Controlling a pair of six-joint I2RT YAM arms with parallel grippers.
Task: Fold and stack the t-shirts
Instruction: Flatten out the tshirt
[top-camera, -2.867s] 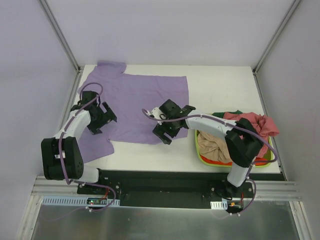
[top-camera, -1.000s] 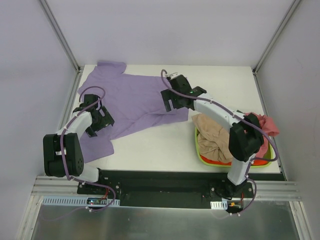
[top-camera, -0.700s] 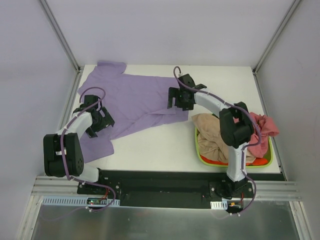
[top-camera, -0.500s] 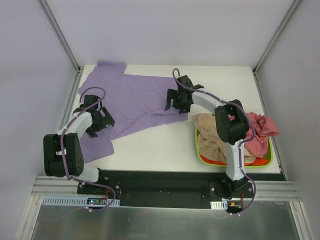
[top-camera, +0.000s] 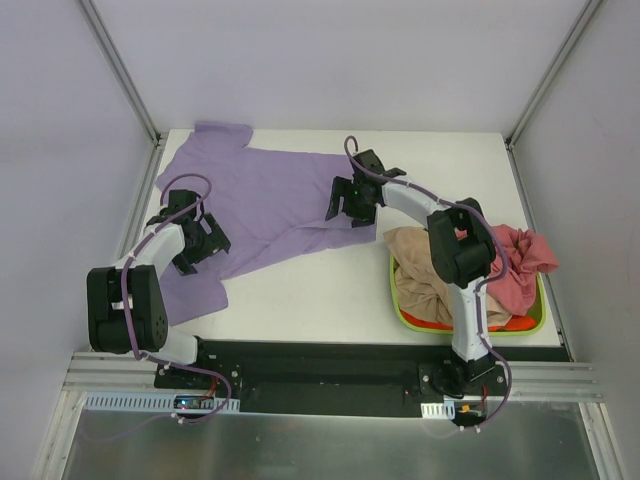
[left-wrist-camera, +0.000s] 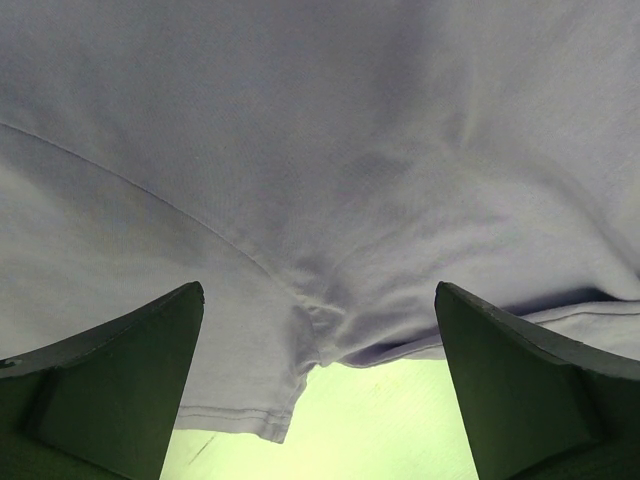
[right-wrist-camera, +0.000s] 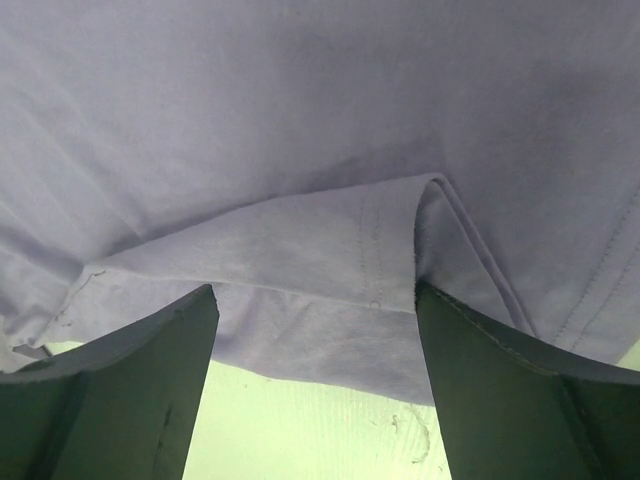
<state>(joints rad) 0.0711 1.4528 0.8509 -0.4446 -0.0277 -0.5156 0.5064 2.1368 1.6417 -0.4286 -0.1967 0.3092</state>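
Now right gripper (right-wrist-camera: 312, 298) jaws wide, straddling folded hem of lavender t-shirt (top-camera: 265, 190), bench (top-camera: 440, 160) centre; left gripper (left-wrist-camera: 318, 300) wide above sleeve seam.

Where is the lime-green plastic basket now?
In the top view, the lime-green plastic basket sits at the white table's near right, holding a tan cloth shirt and a pinkish-red cloth shirt, right of the lavender t-shirt.

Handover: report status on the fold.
Left end effector open, empty. Right end effector open over turned hem. Purple shirt spread, not folded. Basket beside it, not blocking.
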